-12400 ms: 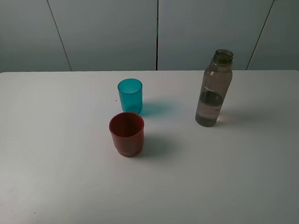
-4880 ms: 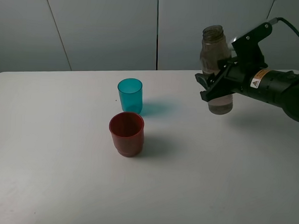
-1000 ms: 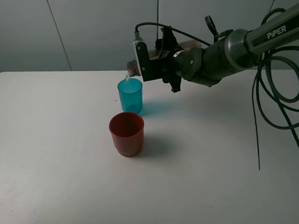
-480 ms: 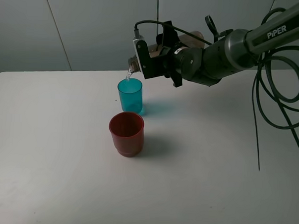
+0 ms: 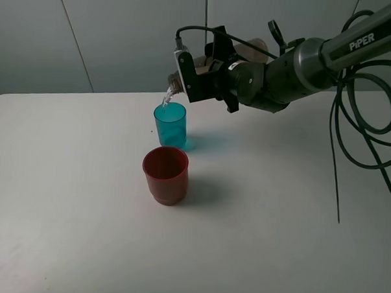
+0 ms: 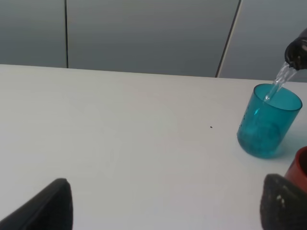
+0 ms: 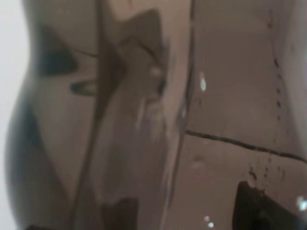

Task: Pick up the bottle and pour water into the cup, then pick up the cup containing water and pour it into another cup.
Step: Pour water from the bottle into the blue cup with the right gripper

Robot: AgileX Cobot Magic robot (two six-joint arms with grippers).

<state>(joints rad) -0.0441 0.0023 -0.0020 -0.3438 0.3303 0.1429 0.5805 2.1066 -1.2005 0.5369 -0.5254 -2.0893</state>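
Right gripper (image 5: 208, 68) is clamping the smoky translucent bottle (image 7: 120, 120) — long axis lying near level, mouth dipping just above the teal cup (image 5: 170, 124), a thin stream falling inside. The stepped red cup (image 5: 166, 174) is standing just beside it. Left gripper (image 6: 168, 213) is waiting low, jaws spread — probably the nearer arm for the cup.
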